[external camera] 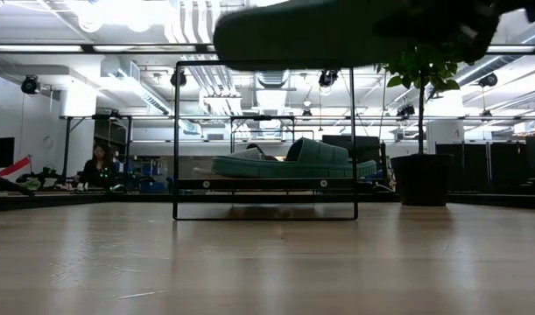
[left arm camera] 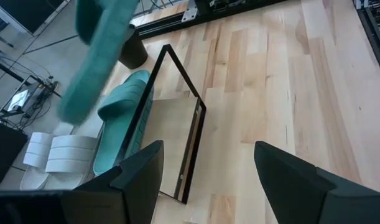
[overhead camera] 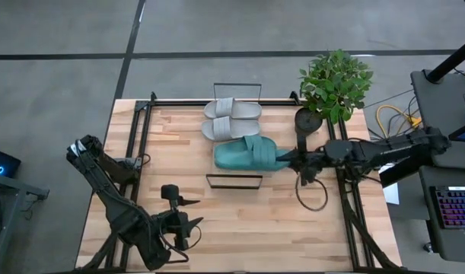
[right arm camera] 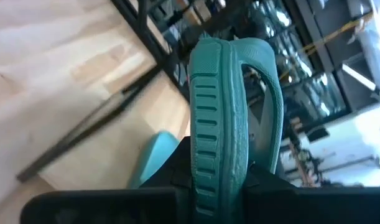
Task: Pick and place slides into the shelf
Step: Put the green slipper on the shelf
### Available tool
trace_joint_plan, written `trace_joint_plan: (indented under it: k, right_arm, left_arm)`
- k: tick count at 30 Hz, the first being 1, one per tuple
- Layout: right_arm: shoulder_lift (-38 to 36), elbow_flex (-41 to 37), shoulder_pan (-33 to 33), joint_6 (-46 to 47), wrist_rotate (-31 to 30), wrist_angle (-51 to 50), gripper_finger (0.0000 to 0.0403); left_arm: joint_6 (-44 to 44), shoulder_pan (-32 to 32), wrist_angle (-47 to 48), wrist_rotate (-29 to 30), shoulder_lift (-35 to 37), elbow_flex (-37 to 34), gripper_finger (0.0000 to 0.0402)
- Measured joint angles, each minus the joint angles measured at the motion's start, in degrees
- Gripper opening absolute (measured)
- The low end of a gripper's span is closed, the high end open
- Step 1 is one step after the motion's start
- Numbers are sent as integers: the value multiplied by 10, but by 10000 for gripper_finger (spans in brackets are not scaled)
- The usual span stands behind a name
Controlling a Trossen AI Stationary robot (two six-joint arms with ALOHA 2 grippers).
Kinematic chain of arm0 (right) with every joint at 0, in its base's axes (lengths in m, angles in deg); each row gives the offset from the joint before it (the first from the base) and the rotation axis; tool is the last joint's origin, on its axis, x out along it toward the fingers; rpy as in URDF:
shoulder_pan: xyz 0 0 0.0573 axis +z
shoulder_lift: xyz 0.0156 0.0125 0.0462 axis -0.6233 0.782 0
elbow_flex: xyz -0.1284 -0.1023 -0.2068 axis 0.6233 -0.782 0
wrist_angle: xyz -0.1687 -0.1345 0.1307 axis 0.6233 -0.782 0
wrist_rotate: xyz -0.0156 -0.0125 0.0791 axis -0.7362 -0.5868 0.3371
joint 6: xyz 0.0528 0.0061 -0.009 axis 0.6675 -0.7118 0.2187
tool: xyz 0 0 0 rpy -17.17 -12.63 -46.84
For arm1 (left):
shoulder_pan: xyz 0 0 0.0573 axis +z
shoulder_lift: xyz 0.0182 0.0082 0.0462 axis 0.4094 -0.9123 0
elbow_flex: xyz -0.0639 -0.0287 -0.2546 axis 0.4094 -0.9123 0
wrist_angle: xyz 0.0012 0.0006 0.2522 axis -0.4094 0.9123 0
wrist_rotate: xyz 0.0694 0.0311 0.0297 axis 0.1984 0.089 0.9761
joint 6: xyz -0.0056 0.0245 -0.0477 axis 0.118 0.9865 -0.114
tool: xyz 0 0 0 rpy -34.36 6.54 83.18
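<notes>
From above, the right gripper is holding a teal slide by one end, its jaws clamped on it; that slide's long axis is running straight out from the jaws, crosswise over the shelf; a second teal slide is lying just under it, long axis the same way, and beyond it, farther from the jaws, the two grey slides are lying side by side, parallel to the teal ones; the left gripper is hanging over the near part of the tabletop, well apart from the shelf, jaws standing wide and touching nothing; a potted plant is sitting at the tabletop's far corner.

At table level, the lower teal slide is resting inside the black wire frame, while the held one is hanging as a dark blur above the frame.

Past the left arm's spread fingers, the shelf's frame is lying ahead, with a teal slide and the grey pair beyond it; the lifted slide is tilting above them.

In the right wrist view, the teal slide's ribbed sole is rising straight out of the gripping jaws.
</notes>
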Motion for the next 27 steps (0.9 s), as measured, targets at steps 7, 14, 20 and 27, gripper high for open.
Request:
trace_joint_plan:
  k: [7,14,20,27]
  right_arm:
    - [9,-19,-55,9,94,4,29]
    - [52,-38,-72,0,108,5,29]
    - [87,-40,-93,-5,119,-2,29]
    - [112,-39,-104,-4,159,-11,29]
  left_arm:
    - [-1,-4,0,0,-1,-1,235]
    - [-13,-4,0,0,-1,-14,235]
    - [-20,-4,-10,-1,-1,-39,235]
    - [-29,-4,-10,-1,-1,-42,235]
